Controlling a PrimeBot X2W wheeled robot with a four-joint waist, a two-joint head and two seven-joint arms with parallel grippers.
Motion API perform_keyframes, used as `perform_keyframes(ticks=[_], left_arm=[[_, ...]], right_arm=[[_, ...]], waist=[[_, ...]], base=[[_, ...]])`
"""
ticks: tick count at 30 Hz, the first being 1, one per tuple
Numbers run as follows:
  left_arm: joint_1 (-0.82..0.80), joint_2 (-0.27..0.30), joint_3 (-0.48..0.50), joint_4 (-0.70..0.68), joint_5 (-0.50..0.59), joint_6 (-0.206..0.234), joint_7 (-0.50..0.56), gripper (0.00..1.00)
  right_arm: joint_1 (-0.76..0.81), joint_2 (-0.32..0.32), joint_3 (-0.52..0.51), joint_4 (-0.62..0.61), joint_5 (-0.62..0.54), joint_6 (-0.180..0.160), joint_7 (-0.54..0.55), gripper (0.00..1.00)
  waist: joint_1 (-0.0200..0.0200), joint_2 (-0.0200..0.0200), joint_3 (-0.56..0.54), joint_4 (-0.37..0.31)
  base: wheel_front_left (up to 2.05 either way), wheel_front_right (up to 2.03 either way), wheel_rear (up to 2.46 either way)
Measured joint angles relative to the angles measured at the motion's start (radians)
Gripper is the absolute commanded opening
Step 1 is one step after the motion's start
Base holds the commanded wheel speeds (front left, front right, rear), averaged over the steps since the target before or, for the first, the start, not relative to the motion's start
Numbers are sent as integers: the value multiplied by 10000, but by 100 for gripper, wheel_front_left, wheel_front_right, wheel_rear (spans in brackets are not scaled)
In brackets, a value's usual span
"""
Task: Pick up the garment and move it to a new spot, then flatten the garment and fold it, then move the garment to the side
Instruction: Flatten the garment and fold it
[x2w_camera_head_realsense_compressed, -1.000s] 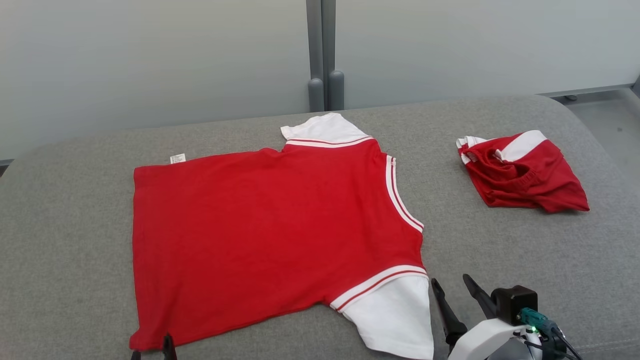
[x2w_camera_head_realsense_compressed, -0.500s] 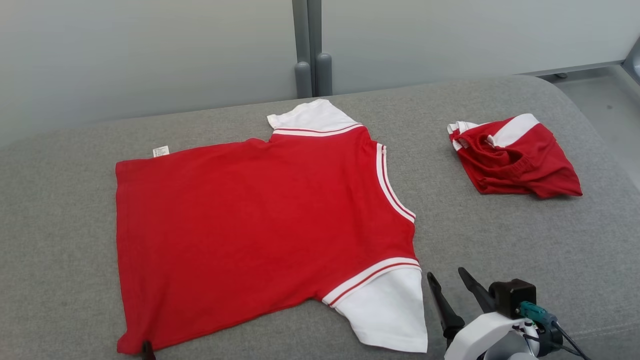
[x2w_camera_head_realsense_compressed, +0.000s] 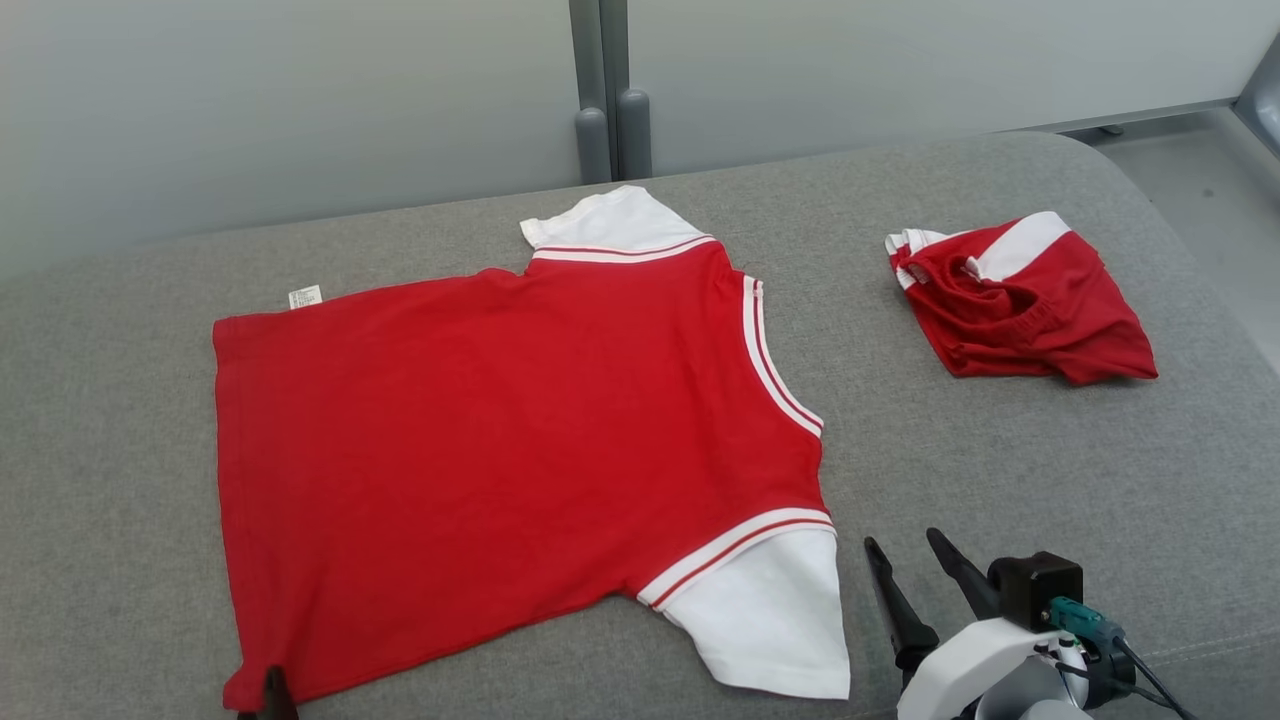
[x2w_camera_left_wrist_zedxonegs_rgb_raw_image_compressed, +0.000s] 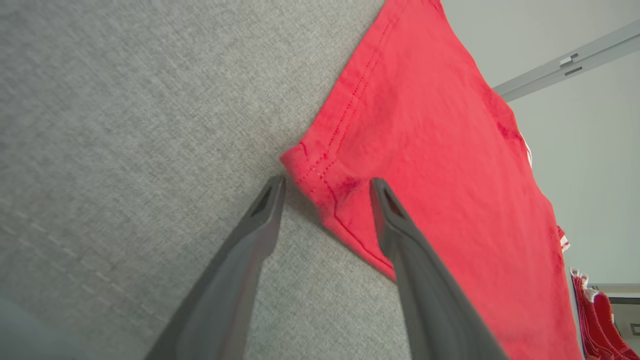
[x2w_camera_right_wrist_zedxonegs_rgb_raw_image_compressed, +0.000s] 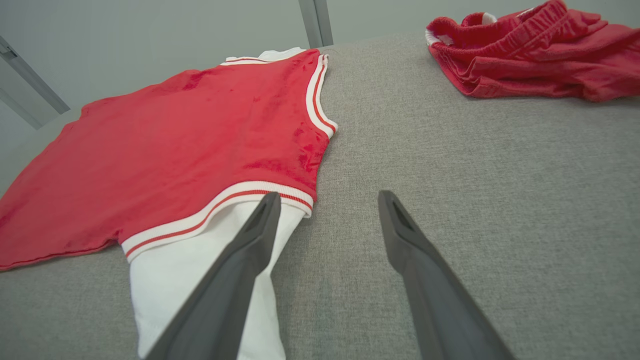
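Grey woven padding covers the work surface, with pale wall panels behind it. The red shirt lies spread nearly flat on it, ahead of both grippers. Its collar end points toward the right arm's side and its hem toward the left arm's. The left gripper has its fingers parted and set astride the near hem corner: one tip is over bare padding just beside the corner, the other over the red cloth. Whether either tip touches cannot be told. The right gripper is also spread and holds nothing. It sits just beside the near white sleeve; in the right wrist view one finger overlaps the sleeve's edge and the other stands over bare padding. A second red garment, bunched, lies well beyond the right gripper and apart from the shirt. The shirt looks like thin, light knit, limp and likely to sag and drag once lifted, so a pinch at one point would probably bunch it. The stitched hem corner between the left fingers and the ribbed band where the sleeve joins the body seem the firmest holds, being doubled cloth. Lying flat against the padding, the fabric may need a fingertip slid under its edge. Flattening looks nearly complete, so folding appears to be the step in hand.
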Motion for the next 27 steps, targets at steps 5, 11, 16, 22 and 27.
perform_keyframes(ticks=[5,11,16,22,27], left_arm=[[-202,-10,111,180,-117,4,-119,45],[-386,-13,140,328,-272,4,-238,0],[-484,-19,125,324,-272,2,-328,0],[-794,-27,-104,165,-270,-98,-370,0],[-802,-27,-102,148,-259,-107,-418,0]], right_arm=[[-11,6,-2,21,0,46,0,100],[-12,12,4,96,0,173,0,100],[41,38,105,301,270,495,17,100],[453,59,322,351,671,1068,138,100],[759,-12,642,347,704,1369,282,100]], waist=[[0,0,25,3],[0,0,57,-12],[0,0,108,-21],[0,0,312,38],[0,0,413,35]], base=[[0,0,0],[0,0,0],[0,0,0],[0,0,0],[0,0,0]])
